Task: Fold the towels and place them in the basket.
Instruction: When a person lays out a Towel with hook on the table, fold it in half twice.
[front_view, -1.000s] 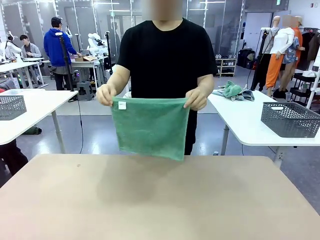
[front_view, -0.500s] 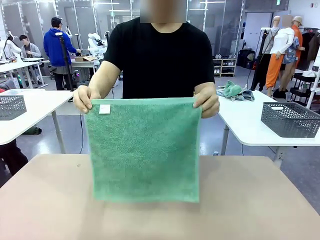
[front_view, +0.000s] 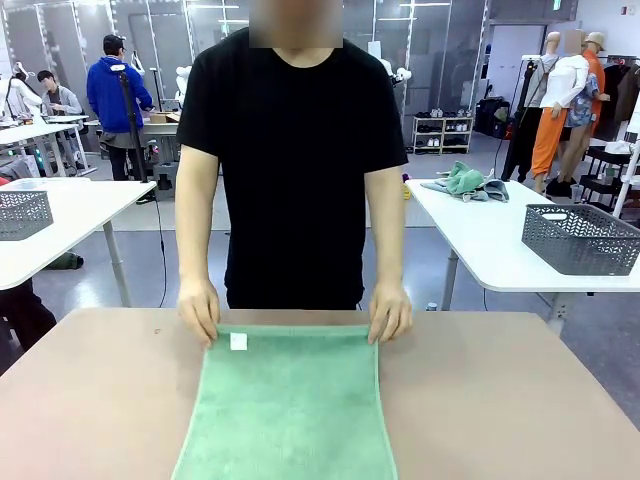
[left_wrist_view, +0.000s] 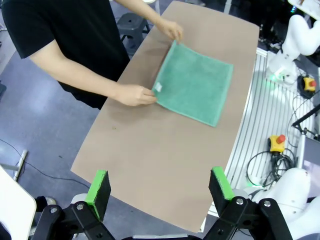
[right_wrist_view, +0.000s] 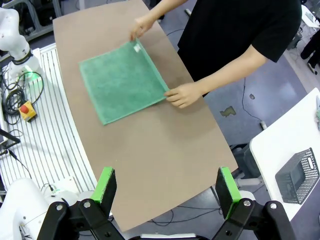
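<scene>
Towel (front_view: 288, 410) down on the tabletop (front_view: 500, 400)! The green cloth lies flat and fully open across the middle. Its far edge sits close to the tabletop's far edge and the rest runs toward the robot's side. The person pins both far corners, with one hand (front_view: 199, 310) by the small white tag (front_view: 239, 342) and the other hand (front_view: 389, 312) at the opposite corner, fingers resting on the hem.

Both arms hang high above the tabletop, well apart from the cloth. The left gripper (left_wrist_view: 159, 172) has its green pads spread wide with nothing between them. The right gripper (right_wrist_view: 165, 172) is the same, jaws wide and empty.

By my reading this is the very start: the towel is spread out but has no fold in it yet, not one crease. A dark mesh basket (front_view: 580, 238), probably the target, waits on the white side table (front_view: 480, 250) beyond the tabletop's right edge, well apart from the towel. A heap of green and blue-grey cloths (front_view: 465, 183) lies on that same side table and may hold the second towel. Everything is left to do: fold this one, put it in the basket, then handle the other.
</scene>
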